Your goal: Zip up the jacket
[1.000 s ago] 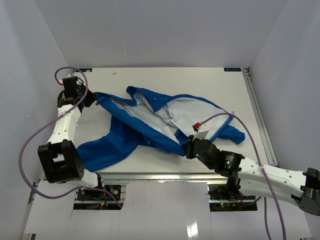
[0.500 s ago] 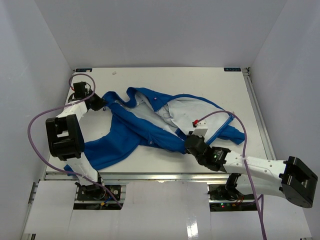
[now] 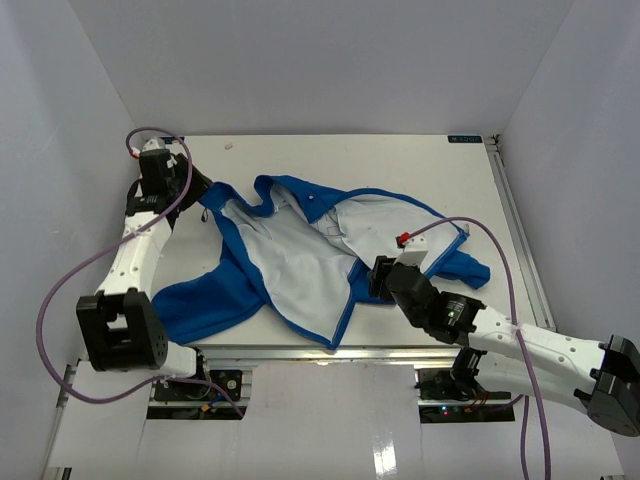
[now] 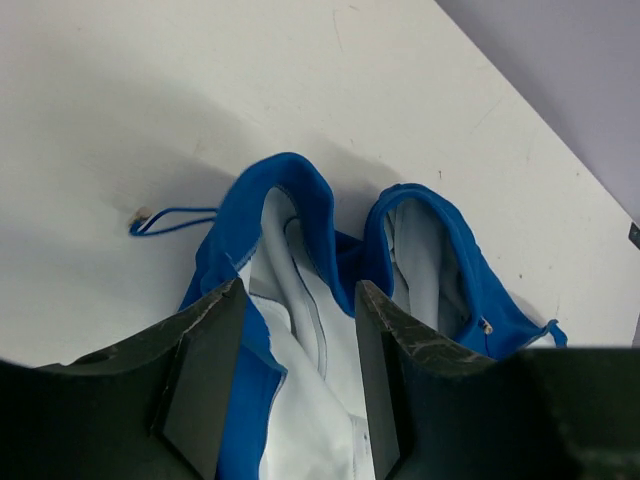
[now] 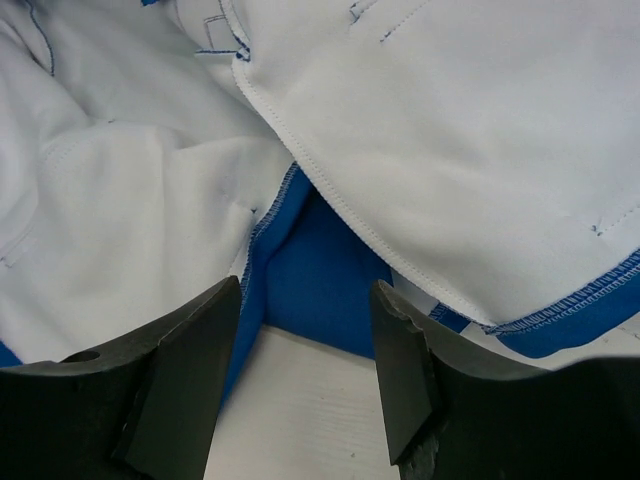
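We've got the jacket (image 3: 300, 262) spread unzipped, lining up, on the table (image 3: 400, 160). Left gripper (image 4: 300, 300) gapes wide over its bunched edge, and the right gripper (image 5: 305, 300) is wide too, gripping nothing.

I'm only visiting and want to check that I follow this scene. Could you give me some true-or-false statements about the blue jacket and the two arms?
1. The soft bright-blue jacket lies spread open, pale lining upward. True.
2. Its front is zipped shut all the way. False: the front gapes open.
3. The right pincer is open. True.
4. The left pincer hangs far from any cloth. False: jacket cloth lies below its open jaws.
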`<state>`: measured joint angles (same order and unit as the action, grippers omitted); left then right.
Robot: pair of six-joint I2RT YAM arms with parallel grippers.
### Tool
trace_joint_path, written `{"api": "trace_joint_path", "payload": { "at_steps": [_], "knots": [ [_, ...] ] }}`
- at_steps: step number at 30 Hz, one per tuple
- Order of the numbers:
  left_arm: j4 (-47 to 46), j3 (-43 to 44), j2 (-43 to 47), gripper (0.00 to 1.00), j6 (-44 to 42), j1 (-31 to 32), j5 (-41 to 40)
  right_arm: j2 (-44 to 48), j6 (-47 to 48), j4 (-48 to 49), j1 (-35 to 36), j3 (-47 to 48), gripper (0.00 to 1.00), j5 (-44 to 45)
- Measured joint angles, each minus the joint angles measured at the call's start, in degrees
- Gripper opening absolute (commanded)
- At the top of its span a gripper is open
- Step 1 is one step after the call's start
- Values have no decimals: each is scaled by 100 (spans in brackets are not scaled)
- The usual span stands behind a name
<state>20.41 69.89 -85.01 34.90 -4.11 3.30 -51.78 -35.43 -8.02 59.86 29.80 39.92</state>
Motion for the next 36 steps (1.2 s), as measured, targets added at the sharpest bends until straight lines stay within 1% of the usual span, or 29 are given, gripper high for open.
{"api": "trace_joint_path", "payload": {
  "at_steps": [3, 6, 10, 15, 19, 22, 26, 31, 34, 36],
  "knots": [
    [136, -457, 684, 59, -28, -16, -29, 129, 92, -21, -8, 2, 61, -190],
    [197, -893, 1079, 59, -70, -31, -51, -16, 386, 16, -10, 56, 62, -571],
    [343, -1295, 1097, 59, -140, -39, -109, -672, 1008, 324, 229, 268, 61, -1284],
    [401, -1380, 897, 59, -86, -157, 248, -1609, 1928, 836, 1005, 629, 60, -1747],
    [182, -1766, 885, 59, 91, -241, 438, -2222, 2389, 1035, 1422, 924, 61, -1869],
    [255, -1992, 855, 59, 116, -310, 465, -2484, 2637, 1222, 1659, 985, 63, -1964],
    [385, -2068, 914, 58, 99, -403, 588, -2816, 2882, 1424, 1917, 1027, 63, -2039],
    [453, -2170, 1405, 59, 2, -438, 971, -3413, 3033, 1516, 2028, 1150, 63, -2039],
    [398, -2515, 1821, 59, -72, -438, 1345, -3588, 3108, 1563, 2026, 1150, 63, -2032],
    [404, -2662, 1833, 59, -117, -437, 1556, -3653, 3128, 1602, 2026, 1150, 63, -2015]
  ]
}}
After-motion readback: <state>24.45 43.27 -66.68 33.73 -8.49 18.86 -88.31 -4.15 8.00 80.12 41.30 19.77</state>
